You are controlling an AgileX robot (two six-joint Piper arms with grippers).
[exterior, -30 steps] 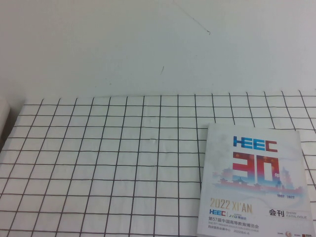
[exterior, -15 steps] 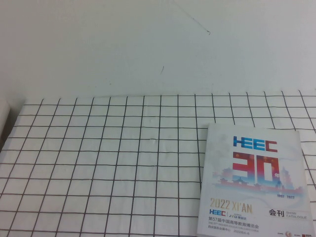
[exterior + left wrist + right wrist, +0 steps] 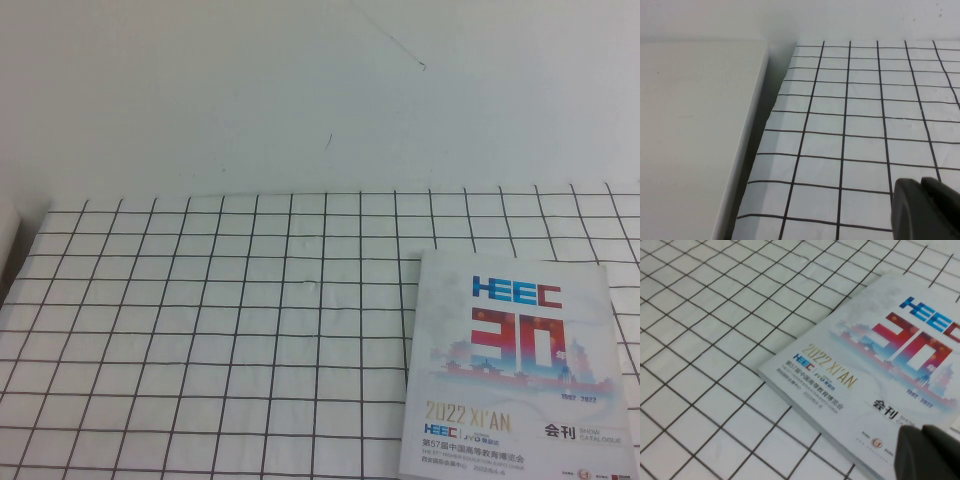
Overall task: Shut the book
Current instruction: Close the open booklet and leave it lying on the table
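Leftmost, a plain white panel (image 3: 690, 125) lies alongside the table (image 3: 60, 300), with a shadowed gap between it and the edge of the black-gridded white cloth (image 3: 850, 125) that covers the table. The left end effector (image 3: 924, 210) shows only as a dark tip in its own wrist view, above the cloth near that edge and holding nothing that can be seen. Whether it is open or closed I cannot tell. It does not appear in the high view. Behind the table rises a pale wall (image 3: 250, 90).

Further right, the book (image 3: 515, 365) lies flat on the cloth at the table's near right, closed, front cover up, printed "HEEC 30" and "2022 XI'AN". The right end effector (image 3: 929, 454) is a dark shape above the book's near corner. How far open it is cannot be told either, and no contact with the book (image 3: 880, 365) shows.
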